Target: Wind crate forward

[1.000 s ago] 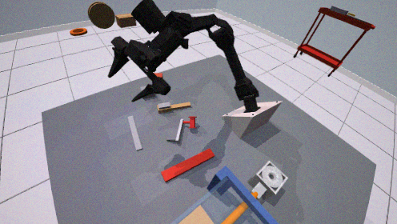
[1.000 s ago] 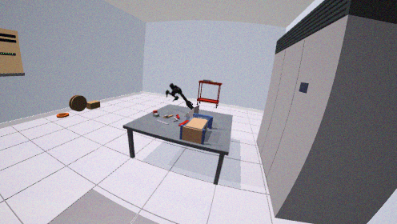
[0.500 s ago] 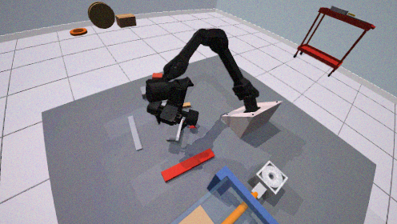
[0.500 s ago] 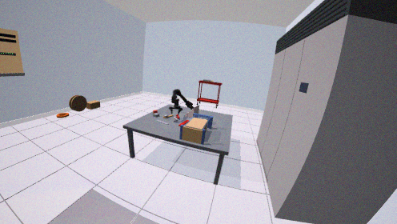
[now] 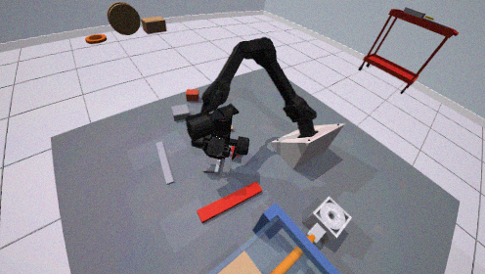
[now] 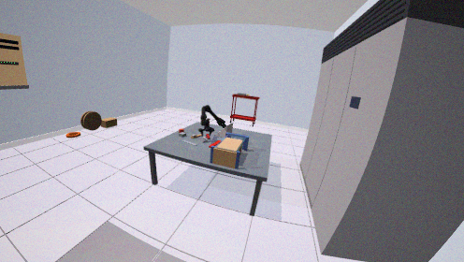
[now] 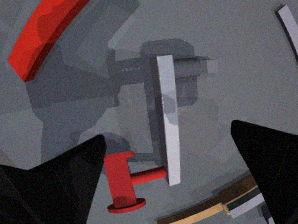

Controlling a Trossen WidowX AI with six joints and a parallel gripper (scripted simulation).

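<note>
The black tool (image 5: 221, 168) (image 7: 169, 135) of the single arm is open and grips nothing; its two dark fingers stand wide apart, pointing down over the desk (image 5: 112, 196) (image 6: 187, 152).

Below it, as the wrist view shows, lies the winch handle (image 7: 168, 120) (image 5: 226, 165): a pale grey flat bar with a red crossways grip (image 7: 120, 181) (image 5: 232, 150) on a short red stem at one end, and a grey shank (image 7: 192, 67) sticking out from the other end, on the opposite side. This shank is probably the square key.

In the wrist view the bar's long axis runs nearly up and down the picture, across the line joining the fingers. The bar lies between their directions but mostly farther up the picture than the tips; the red grip is close beside the left-hand finger. A grasp across the bar would suit this line-up, though closing now might knock the red grip.

Just beyond, a red flat bar (image 5: 230, 202) (image 7: 45, 37) (image 6: 215, 143) lies on the desk. Farther along stands the white winch (image 5: 332, 216), with a round hole in its top, next to the blue-framed cubby (image 5: 298, 232) (image 6: 239, 137). The handle is apart from the winch, so fetching it seems the step in hand.
</note>
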